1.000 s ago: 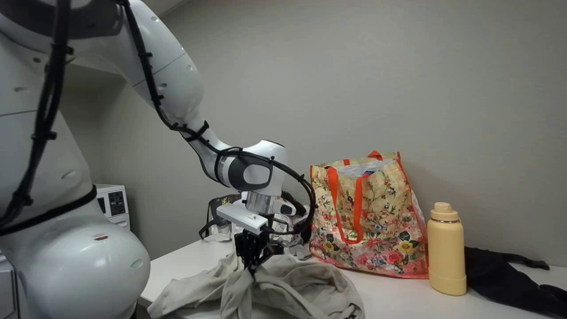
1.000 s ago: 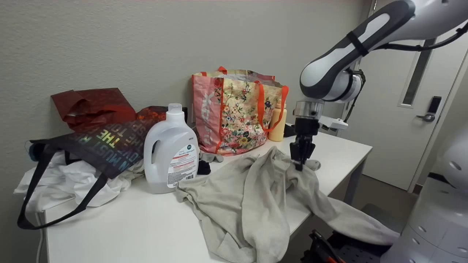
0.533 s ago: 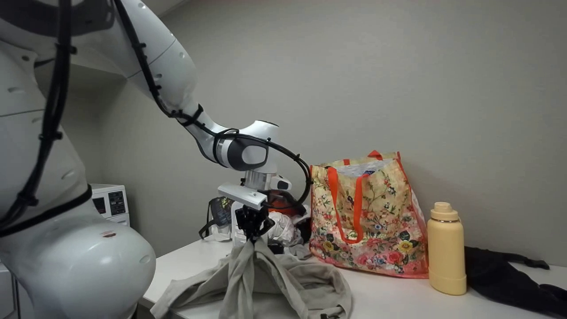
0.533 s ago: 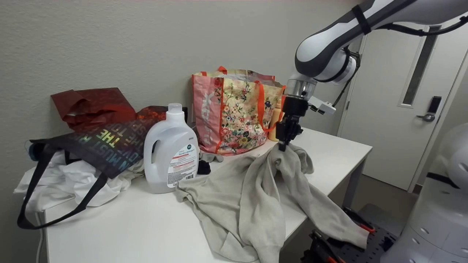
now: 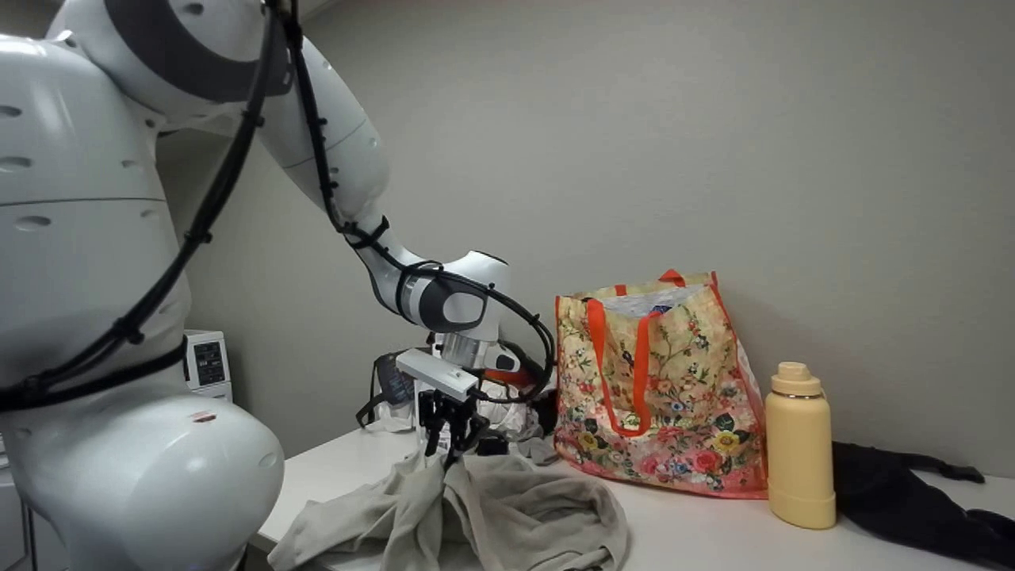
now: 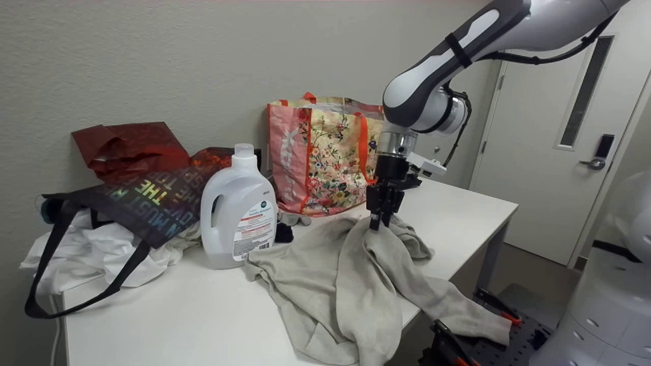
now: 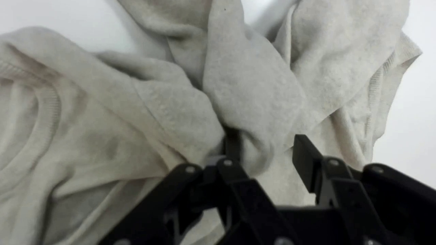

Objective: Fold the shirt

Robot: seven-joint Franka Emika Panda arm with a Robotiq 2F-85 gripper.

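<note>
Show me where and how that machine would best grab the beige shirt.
I'd grip the shirt by the rounded fold beneath the tool, probably straight from above. It lies limp and crumpled, but this fold bulges up, and in the wrist view its end sits between the spread fingers, so closing them should pinch it.

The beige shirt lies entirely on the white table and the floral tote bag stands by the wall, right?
Not entirely: a sleeve of the beige shirt hangs off the white table, as an exterior view shows. The floral tote bag does stand by the wall.
</note>
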